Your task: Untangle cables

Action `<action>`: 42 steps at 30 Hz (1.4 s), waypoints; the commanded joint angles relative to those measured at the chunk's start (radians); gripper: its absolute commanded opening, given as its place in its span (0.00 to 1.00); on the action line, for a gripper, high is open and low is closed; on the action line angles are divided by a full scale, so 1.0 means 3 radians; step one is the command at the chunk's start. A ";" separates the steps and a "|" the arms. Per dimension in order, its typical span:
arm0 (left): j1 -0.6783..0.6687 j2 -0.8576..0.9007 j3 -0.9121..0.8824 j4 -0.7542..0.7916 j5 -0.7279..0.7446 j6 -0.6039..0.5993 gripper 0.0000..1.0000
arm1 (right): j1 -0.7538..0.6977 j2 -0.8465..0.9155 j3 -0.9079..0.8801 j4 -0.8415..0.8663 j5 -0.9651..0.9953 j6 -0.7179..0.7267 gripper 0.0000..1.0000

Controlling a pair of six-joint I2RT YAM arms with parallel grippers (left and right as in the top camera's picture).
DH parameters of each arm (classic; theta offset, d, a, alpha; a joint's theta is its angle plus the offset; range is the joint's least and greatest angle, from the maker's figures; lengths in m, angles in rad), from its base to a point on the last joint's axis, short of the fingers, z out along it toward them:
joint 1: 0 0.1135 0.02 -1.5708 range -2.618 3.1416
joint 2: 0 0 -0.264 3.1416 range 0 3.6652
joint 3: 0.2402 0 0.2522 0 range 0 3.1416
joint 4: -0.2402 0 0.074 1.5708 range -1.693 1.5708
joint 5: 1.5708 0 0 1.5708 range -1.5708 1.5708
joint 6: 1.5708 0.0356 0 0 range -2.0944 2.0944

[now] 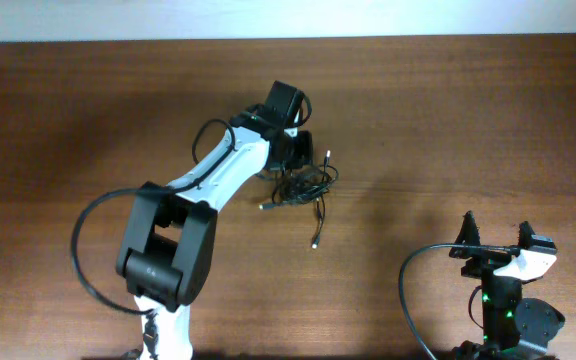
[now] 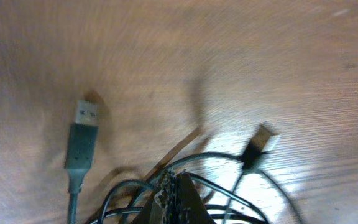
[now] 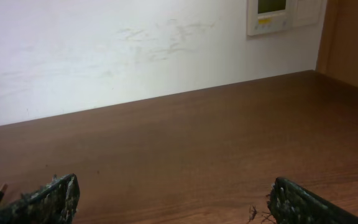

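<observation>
The left gripper (image 2: 178,194) is clenched at the far-left edge of the cables (image 1: 306,185). In the wrist view strands cross right at its closed tip, so it seems to be nipping one cord of the knot. The right gripper (image 3: 176,198) is released, its fingers wide apart. It rests at the near right, well apart from the bundle.

The table (image 1: 468,120) carries the cables near its middle. The step in hand looks like the first pull, drawing one strand out of the knot. The next move calls for a slow draw away from the bundle. The right arm probably has to come in and pin the rest, or the whole knot will just slide along.

The bundle's long axis runs from near-left to far-right. One tail (image 1: 317,222) trails straight toward the near edge, its plug pointing near. A USB plug (image 2: 87,115) lies flat on the wood, its silver end pointing away from the left gripper.
</observation>
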 commanded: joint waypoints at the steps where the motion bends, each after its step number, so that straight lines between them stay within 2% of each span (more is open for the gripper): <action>1: 0.0014 -0.0557 0.0290 0.0001 -0.0018 0.0543 0.00 | -0.0020 -0.0023 -0.0017 -0.0014 -0.0019 0.0018 0.99; 6: 0.0010 -0.1372 0.0324 0.0004 0.0015 0.0542 0.00 | -0.0020 -0.0023 -0.0017 -0.0014 -0.0018 0.0018 0.99; 8: 0.0010 -0.1587 0.0324 0.0000 0.0192 0.0542 0.00 | -0.0020 -0.0023 -0.0017 -0.0014 -0.0019 0.0018 0.99; 13: 0.0010 -0.1682 0.0323 -0.0121 0.0374 0.0540 0.00 | -0.0020 -0.0023 -0.0017 0.0024 -0.0019 0.0018 0.99; 17: 0.0010 -0.1682 0.0323 -0.0142 0.0532 0.0540 0.00 | -0.0020 -0.0023 -0.0017 0.0022 -0.0827 0.0022 0.99; 19: 0.0010 -0.1682 0.0323 -0.0142 0.0589 0.0540 0.00 | -0.0020 -0.0023 -0.0017 0.0008 -0.1615 0.0373 0.99; 21: 0.0006 -0.1682 0.0323 -0.0146 0.0614 0.0539 0.00 | -0.0020 -0.0023 -0.0015 0.0074 -0.1706 0.0369 0.99; 23: 0.0004 -0.1682 0.0323 -0.0165 0.0618 0.0540 0.00 | -0.0018 -0.0023 -0.0017 0.0343 -0.1976 0.0828 0.99; 26: 0.0004 -0.1682 0.0323 -0.0140 0.0623 0.0537 0.00 | -0.0018 -0.0022 0.0001 0.0577 -0.2383 0.1120 0.99; 29: 0.0004 -0.1682 0.0323 -0.0112 0.0623 0.0524 0.00 | -0.0018 0.0107 0.0247 0.0576 -0.2506 0.1335 0.99; 31: 0.0004 -0.1682 0.0323 -0.0094 0.0622 0.0487 0.00 | -0.0018 0.0313 0.0473 0.0575 -0.2617 0.1334 0.99; 33: 0.0005 -0.1682 0.0323 -0.0039 0.0622 0.0348 0.00 | -0.0018 0.0786 0.0847 0.0572 -0.2814 0.1334 0.99; 37: 0.0005 -0.1682 0.0323 0.0197 0.0567 0.0130 0.00 | -0.0017 0.2425 0.1984 0.0538 -0.3824 0.1333 0.99; 39: 0.0005 -0.1682 0.0323 0.0267 0.0395 -0.0001 0.00 | 0.0015 0.3044 0.2420 0.0539 -0.4147 0.1334 0.99; 42: 0.0037 -0.1682 0.0323 0.0436 0.0097 -0.0065 0.00 | 0.0348 0.3855 0.2834 0.0544 -0.3829 0.1330 0.99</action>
